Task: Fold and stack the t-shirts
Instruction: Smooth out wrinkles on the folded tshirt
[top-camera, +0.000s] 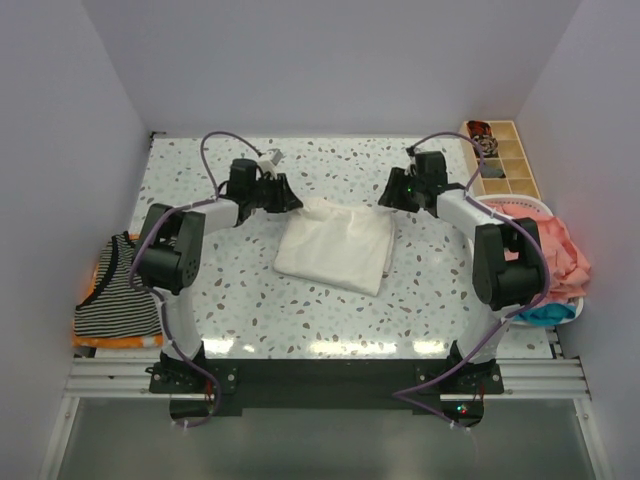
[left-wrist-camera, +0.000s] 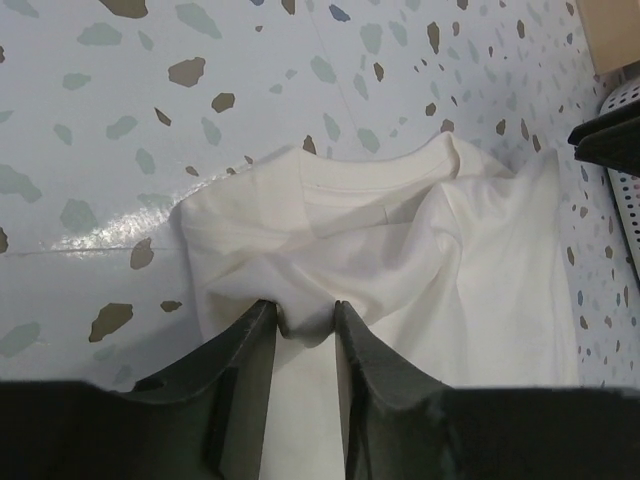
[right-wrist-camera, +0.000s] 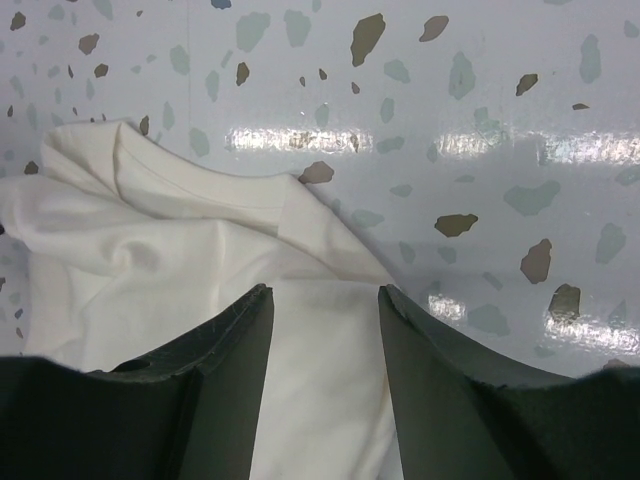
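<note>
A cream t-shirt (top-camera: 335, 247) lies folded in the middle of the speckled table, its collar (left-wrist-camera: 375, 175) toward the far side. My left gripper (top-camera: 290, 197) is down at the shirt's far left corner. In the left wrist view a puckered ridge of the cream cloth (left-wrist-camera: 400, 260) fills the narrow gap of the left gripper (left-wrist-camera: 305, 308) and touches both tips. My right gripper (top-camera: 388, 197) sits at the far right corner. In the right wrist view this gripper (right-wrist-camera: 325, 292) is open, with flat cream cloth (right-wrist-camera: 150, 250) under the gap.
A black-and-white striped tee (top-camera: 118, 295) lies on an orange one (top-camera: 120, 341) at the table's left edge. On the right, a white basket (top-camera: 520, 207) holds a coral-pink shirt (top-camera: 562, 250) and a blue one (top-camera: 545, 313). A compartmented wooden tray (top-camera: 505, 160) stands at the back right.
</note>
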